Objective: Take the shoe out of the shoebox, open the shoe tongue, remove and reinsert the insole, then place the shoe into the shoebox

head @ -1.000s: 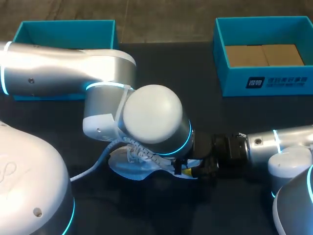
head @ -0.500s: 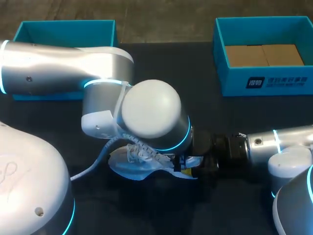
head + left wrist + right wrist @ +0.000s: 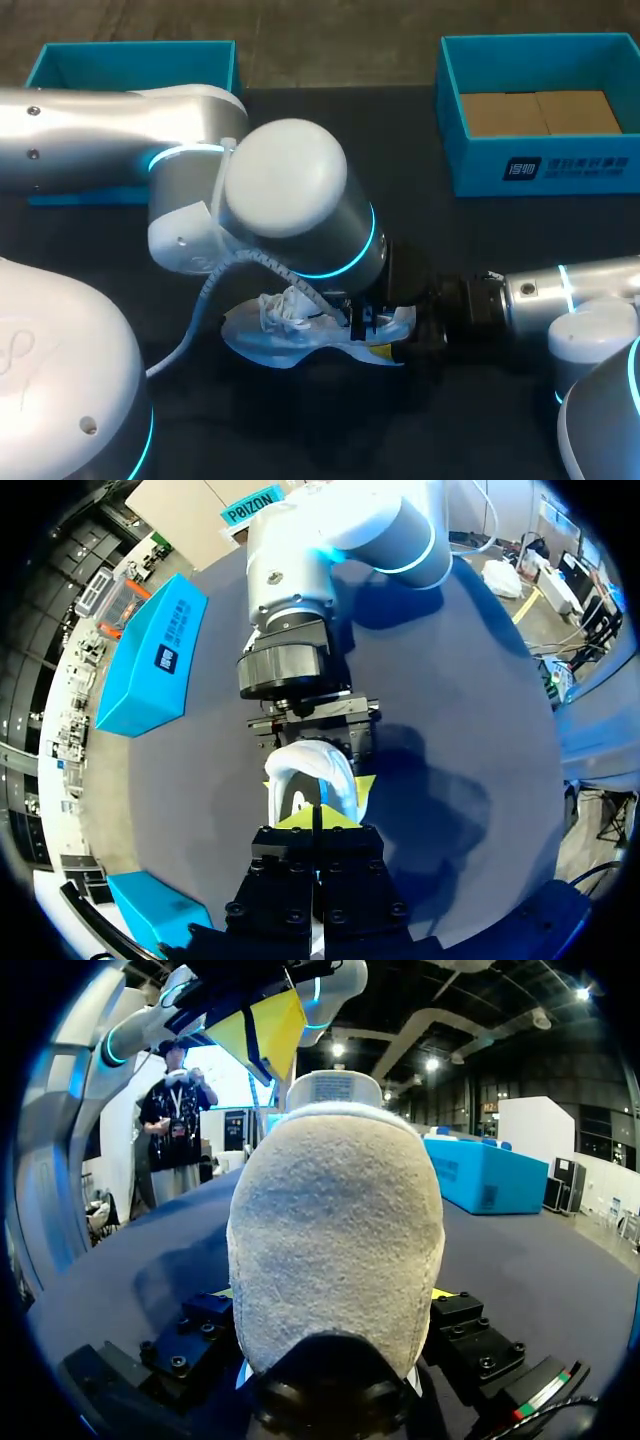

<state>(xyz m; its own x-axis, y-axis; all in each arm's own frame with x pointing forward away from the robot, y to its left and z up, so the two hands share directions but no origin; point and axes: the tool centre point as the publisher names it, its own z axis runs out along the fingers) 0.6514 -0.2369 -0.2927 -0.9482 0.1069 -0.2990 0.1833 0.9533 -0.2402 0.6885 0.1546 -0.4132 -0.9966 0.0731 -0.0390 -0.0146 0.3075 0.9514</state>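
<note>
Left wrist view puts my left gripper (image 3: 315, 818) directly over the shoe (image 3: 308, 772). Its yellow tips are pressed together at the shoe's opening, and I can't make out whether anything thin is pinched between them. At the heel end, my right gripper (image 3: 312, 742) has a finger on each side of the shoe and seems to be clamping it. The right wrist view agrees, with the heel filling the space between its fingers. The shoe is on the dark table (image 3: 450, 260), laces up, with both arms meeting over it. On progress, I judge the first step done, since the shoe is out of any box and steadied. My guess is that I'm at the tongue or insole stage. The left arm hides most of the opening, so I can't say whether the tongue is pulled back or the insole is out. No loose insole shows anywhere around the shoe. The rest of the insole work and the return to the box look not yet done. By count there is one shoe, two grippers and two open blue boxes. Both boxes are well apart from the shoe on its far side. The one with cardboard inside (image 3: 540, 160) is toward my right arm, and the other (image 3: 130, 68) is toward my left.
</note>
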